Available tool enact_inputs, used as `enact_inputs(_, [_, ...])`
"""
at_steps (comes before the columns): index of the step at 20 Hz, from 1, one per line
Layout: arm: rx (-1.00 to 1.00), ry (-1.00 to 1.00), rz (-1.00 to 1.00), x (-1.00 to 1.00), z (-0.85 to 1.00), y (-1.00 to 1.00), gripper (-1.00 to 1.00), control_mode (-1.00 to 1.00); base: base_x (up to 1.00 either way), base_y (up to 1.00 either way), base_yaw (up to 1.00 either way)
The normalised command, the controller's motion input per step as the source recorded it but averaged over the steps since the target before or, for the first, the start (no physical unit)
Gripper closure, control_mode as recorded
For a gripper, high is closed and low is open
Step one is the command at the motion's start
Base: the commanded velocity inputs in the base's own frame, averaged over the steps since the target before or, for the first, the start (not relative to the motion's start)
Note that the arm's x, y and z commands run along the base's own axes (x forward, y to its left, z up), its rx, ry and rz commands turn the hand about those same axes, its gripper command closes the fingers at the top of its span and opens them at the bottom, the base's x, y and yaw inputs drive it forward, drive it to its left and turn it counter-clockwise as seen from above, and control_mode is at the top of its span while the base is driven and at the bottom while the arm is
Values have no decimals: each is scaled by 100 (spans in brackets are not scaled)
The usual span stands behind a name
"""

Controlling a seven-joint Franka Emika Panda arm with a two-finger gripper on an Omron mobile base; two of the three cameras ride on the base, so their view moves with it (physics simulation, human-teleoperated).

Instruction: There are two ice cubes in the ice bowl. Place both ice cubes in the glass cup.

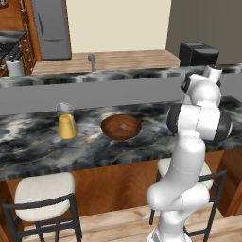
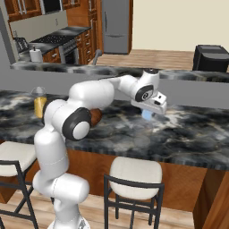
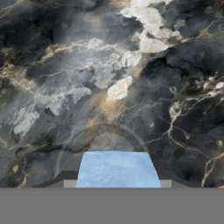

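fingers [image 2: 148, 114] gripping ice cube [image 3: 117, 169], unlabelled

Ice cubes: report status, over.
Gripper shut on one ice cube, above the glass cup, right of the ice bowl. Glass cup stands right of bowl. Path unobstructed.

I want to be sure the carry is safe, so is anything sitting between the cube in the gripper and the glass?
The gripper holds an ice cube above the counter, just above the glass. The wooden bowl sits on the counter off to the left, not between them.
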Motion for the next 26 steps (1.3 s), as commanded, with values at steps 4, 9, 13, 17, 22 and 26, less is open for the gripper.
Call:
enact_inputs(4, [0, 0, 0, 0, -26, 0, 100, -100, 0, 0, 0])
enact_inputs(9, [0, 0, 0, 0, -26, 0, 100, -100, 0, 0, 0])
enact_inputs(13, [0, 0, 0, 3, -18, 0, 100, -100, 0, 0, 0])
enact_inputs(17, [0, 0, 0, 15, -6, 0, 100, -100, 0, 0, 0])
enact_inputs(22, [0, 0, 0, 19, -7, 0, 100, -100, 0, 0, 0])
enact_inputs(26, [0, 0, 0, 17, -7, 0, 100, -100, 0, 0, 0])
